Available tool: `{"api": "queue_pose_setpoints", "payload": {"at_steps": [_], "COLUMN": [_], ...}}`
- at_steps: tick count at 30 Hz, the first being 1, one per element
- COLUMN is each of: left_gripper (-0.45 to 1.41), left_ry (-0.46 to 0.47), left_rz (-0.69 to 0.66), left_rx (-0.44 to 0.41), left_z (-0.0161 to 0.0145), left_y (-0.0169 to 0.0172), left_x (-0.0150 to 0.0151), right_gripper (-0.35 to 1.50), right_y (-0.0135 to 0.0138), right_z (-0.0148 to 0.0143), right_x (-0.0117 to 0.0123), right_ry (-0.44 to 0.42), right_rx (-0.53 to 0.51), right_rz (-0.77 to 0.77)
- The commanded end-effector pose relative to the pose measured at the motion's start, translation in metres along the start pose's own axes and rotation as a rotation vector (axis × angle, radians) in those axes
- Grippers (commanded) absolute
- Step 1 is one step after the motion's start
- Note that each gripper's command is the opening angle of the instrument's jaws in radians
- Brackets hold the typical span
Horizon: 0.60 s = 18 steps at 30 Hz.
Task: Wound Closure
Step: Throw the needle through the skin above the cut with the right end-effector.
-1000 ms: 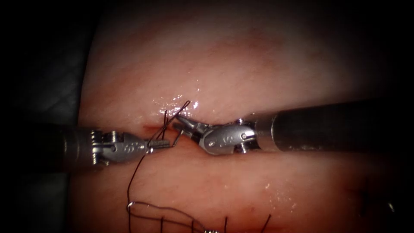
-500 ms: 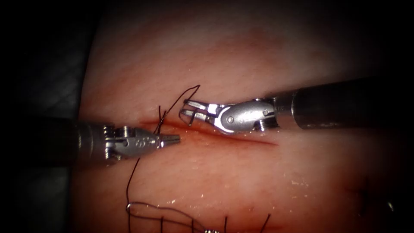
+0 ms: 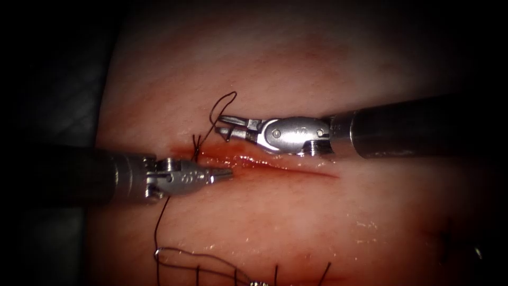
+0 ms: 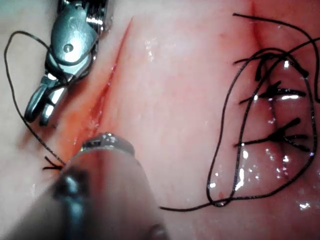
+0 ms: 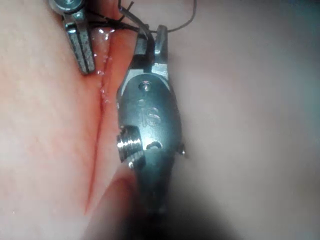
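The right end effector [image 3: 223, 127] lies on the far side of the cut [image 3: 296, 168], its tips pointing left, jaws a narrow way apart and clamped on the curved needle. The thread [image 3: 213, 111] comes up out of the tissue [image 3: 264, 69] at the left end of the cut and curls away in a loop just left of those tips, close enough that I cannot tell if it touches them. The left end effector [image 3: 222, 173] points right along the near lip, jaws together and empty, with the thread's root just behind its tip. The right tool looks the nearer to the loop. The cut's long axis runs left to right, with red fluid [image 3: 235, 157] along it. The right tool holds the needle.
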Motion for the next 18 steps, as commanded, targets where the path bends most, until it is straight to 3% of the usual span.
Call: {"api": "queue_pose_setpoints", "payload": {"at_steps": [1, 11, 18], "left_gripper": [-0.45, -0.45, -0.45], "left_ry": [-0.006, -0.015, -0.015], "left_rz": [0.001, 0.002, -0.003], "left_rx": [-0.008, -0.016, -0.016], "left_z": [0.0009, 0.0006, 0.0005], "left_y": [0.0001, 0.0002, 0.0002], "left_x": [-0.0003, -0.0008, -0.0009], "right_gripper": [-0.35, -0.35, -0.35], "right_y": [0.0002, 0.0018, 0.0018], "right_z": [0.0006, 0.001, 0.0009], "right_x": [0.0, 0.001, 0.001], "right_ry": [0.003, 0.037, 0.071], "right_rx": [-0.008, -0.041, -0.081], "right_rz": [0.031, 0.216, 0.094]}}
